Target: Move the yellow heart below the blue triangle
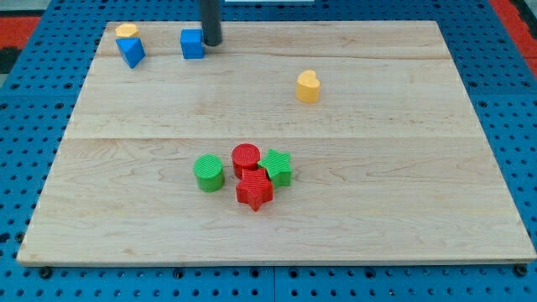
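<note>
The yellow heart (308, 85) lies right of centre in the upper half of the wooden board (403, 210). The blue triangle (131, 52) sits near the board's top left corner, touching a small yellow block (126, 31) just above it. A blue cube (192, 44) stands to the triangle's right. My tip (212, 44) rests on the board right beside the blue cube's right side, far to the left of the yellow heart.
A cluster lies low in the middle of the board: a green cylinder (209, 173), a red cylinder (246, 158), a green star (276, 167) and a red star (254, 191). A blue pegboard (33, 101) surrounds the board.
</note>
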{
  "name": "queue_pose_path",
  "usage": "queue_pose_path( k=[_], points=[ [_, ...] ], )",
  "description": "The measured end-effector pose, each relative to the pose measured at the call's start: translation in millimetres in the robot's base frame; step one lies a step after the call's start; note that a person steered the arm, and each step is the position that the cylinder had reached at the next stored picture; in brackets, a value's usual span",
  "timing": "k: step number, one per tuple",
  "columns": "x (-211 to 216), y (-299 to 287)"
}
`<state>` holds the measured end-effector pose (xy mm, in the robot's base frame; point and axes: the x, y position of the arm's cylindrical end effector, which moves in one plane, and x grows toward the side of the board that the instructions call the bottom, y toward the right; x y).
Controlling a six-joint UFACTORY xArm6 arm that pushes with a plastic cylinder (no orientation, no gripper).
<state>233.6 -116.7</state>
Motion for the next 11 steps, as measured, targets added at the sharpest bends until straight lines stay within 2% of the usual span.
queue_pose_path(
  k=[1, 2, 3, 4, 5, 6, 7, 8, 9, 10, 11],
  points=[
    [6, 3],
    [12, 129],
    [41, 261],
    [120, 306],
    [126, 225],
    [81, 117],
    [45, 77],
    [53, 155],
    [99, 150],
    [102, 83],
    [103, 84]
  ],
)
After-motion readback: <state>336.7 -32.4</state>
